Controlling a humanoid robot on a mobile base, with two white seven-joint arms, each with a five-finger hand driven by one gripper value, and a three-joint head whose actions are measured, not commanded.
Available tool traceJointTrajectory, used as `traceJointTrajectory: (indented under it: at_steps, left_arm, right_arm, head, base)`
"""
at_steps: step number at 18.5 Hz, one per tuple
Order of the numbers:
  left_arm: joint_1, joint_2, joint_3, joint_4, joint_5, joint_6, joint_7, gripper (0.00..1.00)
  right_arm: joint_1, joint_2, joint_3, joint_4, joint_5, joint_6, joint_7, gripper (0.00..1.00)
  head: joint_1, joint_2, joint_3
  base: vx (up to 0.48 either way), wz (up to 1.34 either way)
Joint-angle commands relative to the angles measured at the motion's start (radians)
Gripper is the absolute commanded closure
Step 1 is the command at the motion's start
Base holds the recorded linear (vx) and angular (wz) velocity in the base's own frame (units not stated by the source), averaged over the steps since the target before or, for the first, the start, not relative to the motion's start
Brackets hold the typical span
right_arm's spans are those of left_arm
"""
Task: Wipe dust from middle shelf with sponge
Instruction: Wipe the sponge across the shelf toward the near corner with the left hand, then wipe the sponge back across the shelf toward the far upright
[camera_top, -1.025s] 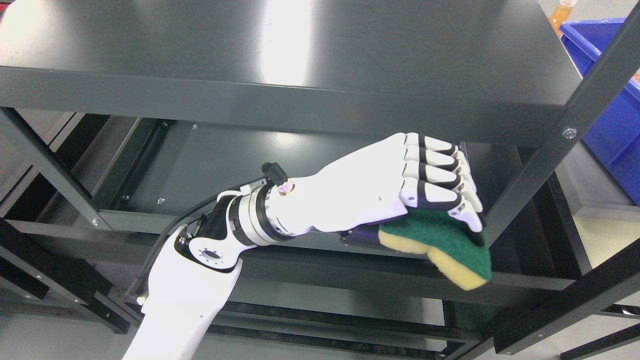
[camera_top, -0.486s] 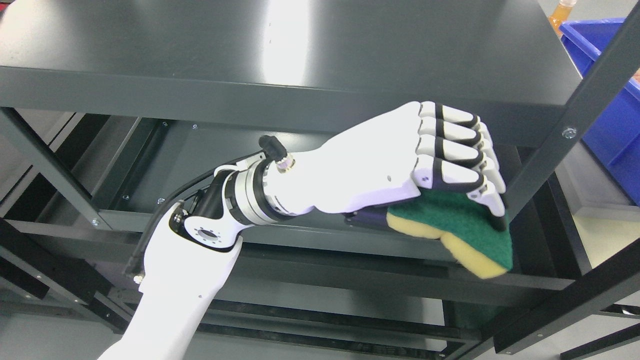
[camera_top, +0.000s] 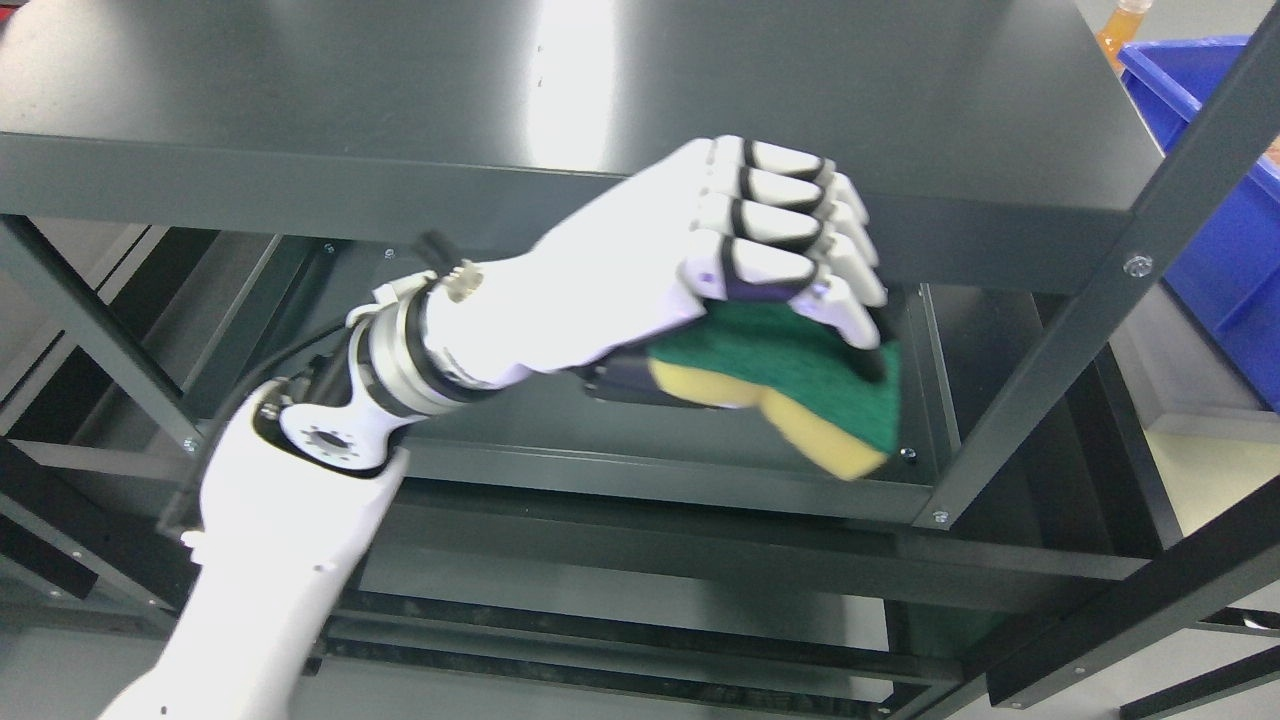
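With its arm coming in from the lower left, the left robot hand (camera_top: 700, 270) has its fingers (camera_top: 770, 268) curled down over a sponge (camera_top: 790, 385), thumb underneath, gripping it. Sponge is green scrub side up, yellow foam below, tilted with the far corner pointing down to the right. It sits in front of the top shelf's (camera_top: 600, 90) front edge, over the middle shelf (camera_top: 480, 300); can't tell if it touches the middle shelf surface, looks raised above it. Knuckles overlap the top shelf's front lip in view. Middle shelf is dark grey metal, its front rail running just below the sponge. Diagonal upright post (camera_top: 1090, 310) stands just right of the sponge, apart from it. Blue bin (camera_top: 1230, 200) at far right behind the post, with an orange bottle (camera_top: 1122, 25) near the top right corner. Right arm not visible.
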Motion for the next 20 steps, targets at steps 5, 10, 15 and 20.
traceJointTrajectory:
  at_steps: [5, 10, 15, 20]
  left_arm:
    - [0.021, 0.747, 0.063, -0.001, 0.186, 0.0, 0.059, 1.0]
    - [0.032, 1.077, 0.112, 0.001, 0.276, 0.0, 0.102, 1.0]
    - [0.043, 1.257, 0.126, 0.076, 0.296, 0.0, 0.099, 1.0]
    - [0.046, 1.254, 0.114, 0.083, 0.318, 0.0, 0.105, 1.0]
  right_arm:
    - [0.0, -0.017, 0.0, -0.017, 0.0, 0.001, 0.0, 0.0]
    - [0.0, -0.017, 0.0, -0.017, 0.0, 0.001, 0.0, 0.0]
    - [0.0, -0.017, 0.0, -0.017, 0.0, 0.001, 0.0, 0.0]
    - [0.0, -0.017, 0.0, -0.017, 0.0, 0.001, 0.0, 0.0]
  head:
    - [0.0, 0.0, 0.0]
    - [0.0, 0.0, 0.0]
    - [0.0, 0.0, 0.0]
    - [0.0, 0.0, 0.0]
  base:
    - [0.0, 0.0]
    - [0.0, 0.0]
    - [0.0, 0.0]
    - [0.0, 0.0]
